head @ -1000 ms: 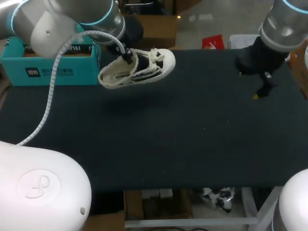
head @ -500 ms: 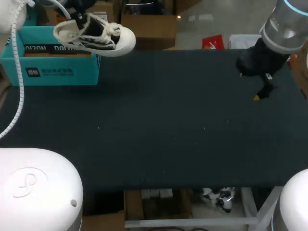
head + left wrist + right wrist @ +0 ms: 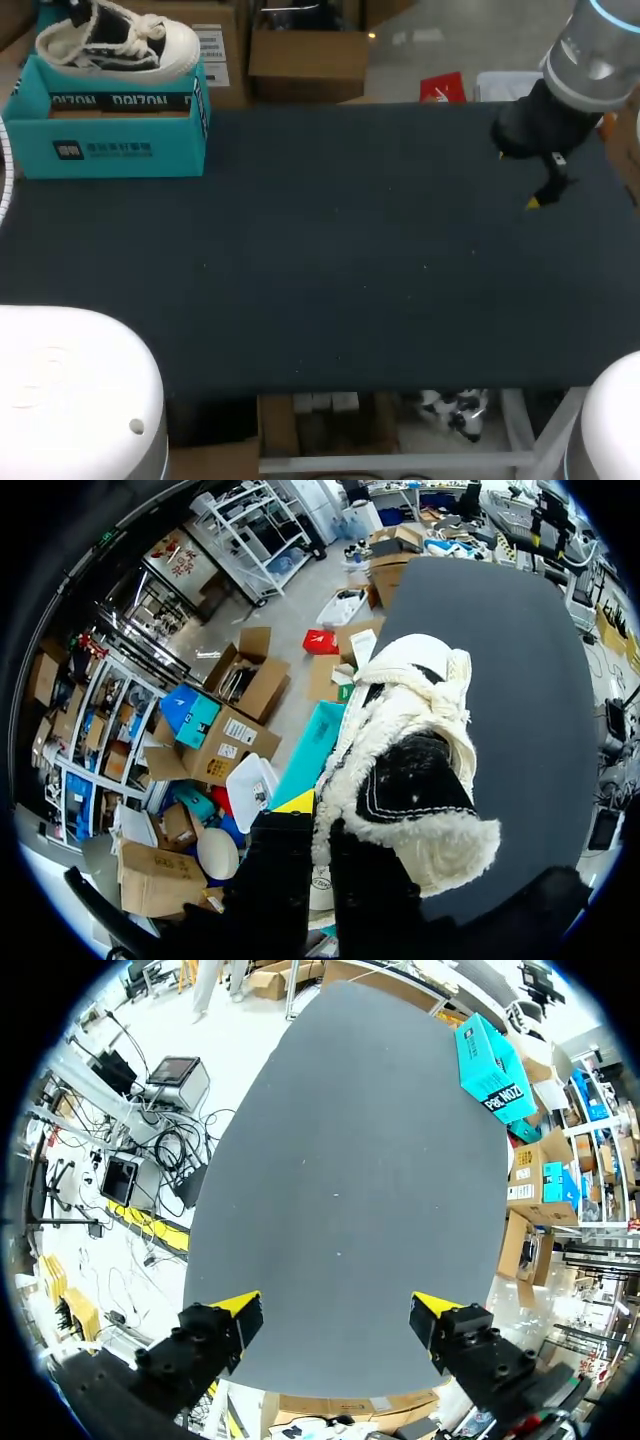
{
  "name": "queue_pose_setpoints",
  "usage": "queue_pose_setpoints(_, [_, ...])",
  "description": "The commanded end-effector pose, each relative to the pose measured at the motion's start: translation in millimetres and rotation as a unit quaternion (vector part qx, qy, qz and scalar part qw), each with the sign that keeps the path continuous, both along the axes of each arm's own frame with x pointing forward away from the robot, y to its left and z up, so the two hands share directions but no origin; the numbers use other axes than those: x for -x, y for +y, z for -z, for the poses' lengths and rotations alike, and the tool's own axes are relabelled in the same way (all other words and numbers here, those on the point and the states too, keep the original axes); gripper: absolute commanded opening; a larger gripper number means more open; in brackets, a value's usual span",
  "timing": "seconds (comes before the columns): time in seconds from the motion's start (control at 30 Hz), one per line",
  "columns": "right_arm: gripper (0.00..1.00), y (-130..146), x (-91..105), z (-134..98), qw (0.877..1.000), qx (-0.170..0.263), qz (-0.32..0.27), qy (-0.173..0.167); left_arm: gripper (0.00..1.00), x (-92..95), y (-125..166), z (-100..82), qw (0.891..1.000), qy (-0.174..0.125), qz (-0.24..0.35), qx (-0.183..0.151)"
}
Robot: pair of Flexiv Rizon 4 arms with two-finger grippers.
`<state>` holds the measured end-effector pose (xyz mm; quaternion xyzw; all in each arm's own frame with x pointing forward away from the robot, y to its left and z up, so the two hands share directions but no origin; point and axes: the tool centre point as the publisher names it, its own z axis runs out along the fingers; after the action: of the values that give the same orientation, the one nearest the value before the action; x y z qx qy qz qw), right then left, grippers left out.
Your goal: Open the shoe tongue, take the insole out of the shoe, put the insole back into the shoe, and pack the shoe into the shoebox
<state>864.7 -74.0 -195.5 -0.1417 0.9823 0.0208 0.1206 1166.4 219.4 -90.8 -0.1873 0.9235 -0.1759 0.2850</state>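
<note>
A white and black sneaker hangs over the open teal shoebox at the table's far left corner, toe pointing right. In the left wrist view my left gripper is shut on the fleecy heel collar of the sneaker, with the shoebox just beyond the shoe. The left arm itself is mostly out of the head view. My right gripper hovers over the far right of the table, open and empty; in its own view the right gripper shows wide-spread yellow tips above bare table, the shoebox far off.
The dark table carries nothing else between the shoebox and the right gripper. A white cable of the left arm hangs at the left edge beside the box.
My left arm has carried the sneaker leftward and away, from the table beside the box to above the shoebox. The right arm has not moved.
</note>
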Motion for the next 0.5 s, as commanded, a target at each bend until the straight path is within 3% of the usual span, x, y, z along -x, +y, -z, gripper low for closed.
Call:
queue_pose_setpoints(0.03, [1.0, -0.7, 1.3, -0.3, 1.0, 0.0, 0.0, 0.0, 0.0, -63.4, 37.3, 14.5, 0.998, 0.049, 0.035, 0.027])
queue_pose_setpoints(0.23, [1.0, -0.7, 1.3, -0.3, 1.0, 0.0, 0.0, 0.0, 0.0, -89.7, 76.4, 54.6, 0.995, 0.084, 0.042, 0.02])
queue_pose_setpoints(0.5, [1.0, -0.7, 1.3, -0.3, 1.0, 0.0, 0.0, 0.0, 0.0, -109.3, 111.1, 119.8, 0.989, 0.131, 0.067, 0.022])
